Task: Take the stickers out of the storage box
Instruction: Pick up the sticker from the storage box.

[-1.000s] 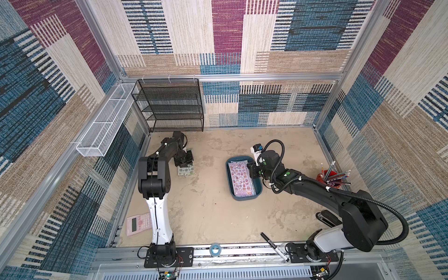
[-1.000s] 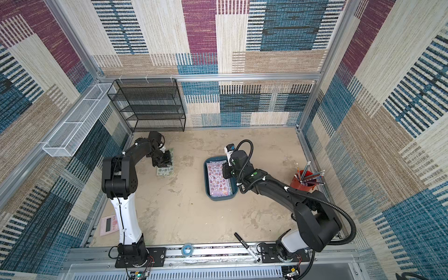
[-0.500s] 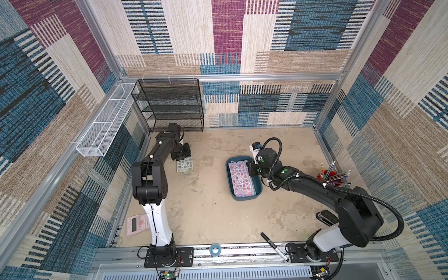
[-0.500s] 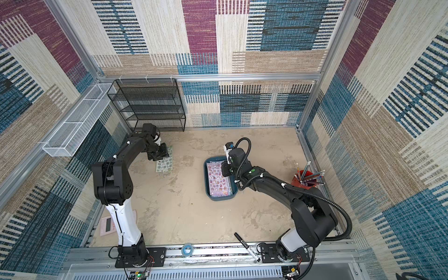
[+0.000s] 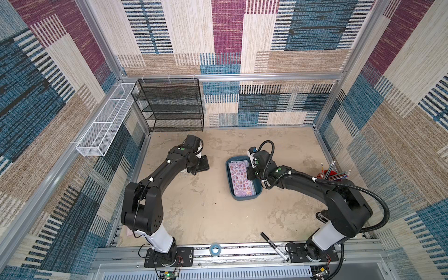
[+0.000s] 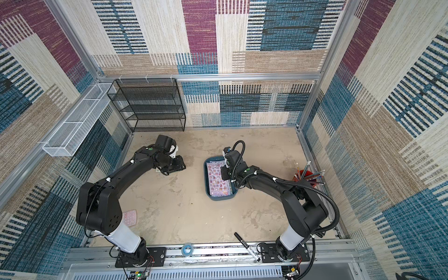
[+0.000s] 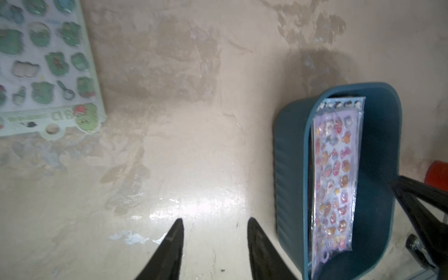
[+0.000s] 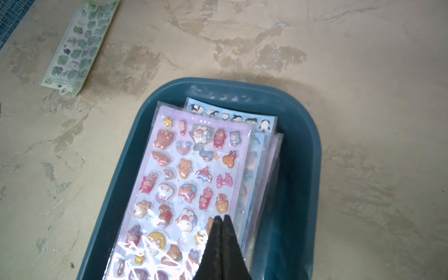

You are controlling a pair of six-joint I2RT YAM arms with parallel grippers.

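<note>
The storage box [image 5: 245, 196] is a dark teal tray right of the table's middle, seen in both top views [image 6: 219, 196]. Stickers [image 8: 194, 174] lie stacked in it, a lilac sheet on top and a blue penguin sheet [image 8: 232, 116] beneath. My right gripper [image 8: 221, 217] is shut, its tips just over the lilac sheet's edge. Left of the box a green sticker sheet [image 7: 48, 68] lies flat on the table. My left gripper [image 7: 215, 220] is open over bare table between that sheet and the box [image 7: 291, 169], holding nothing.
A black mesh rack [image 5: 173, 106] stands at the back left and a white wire basket [image 5: 104, 121] hangs on the left wall. A red cup of pencils [image 5: 332, 173] is at the right edge. A marker [image 5: 274, 246], tape roll [image 5: 215, 248] and pink keypad slab [image 6: 129, 217] lie in front.
My left gripper left the green sheet on the table, opened wider and turned toward the box. My right gripper stayed over the box and closed fully.
</note>
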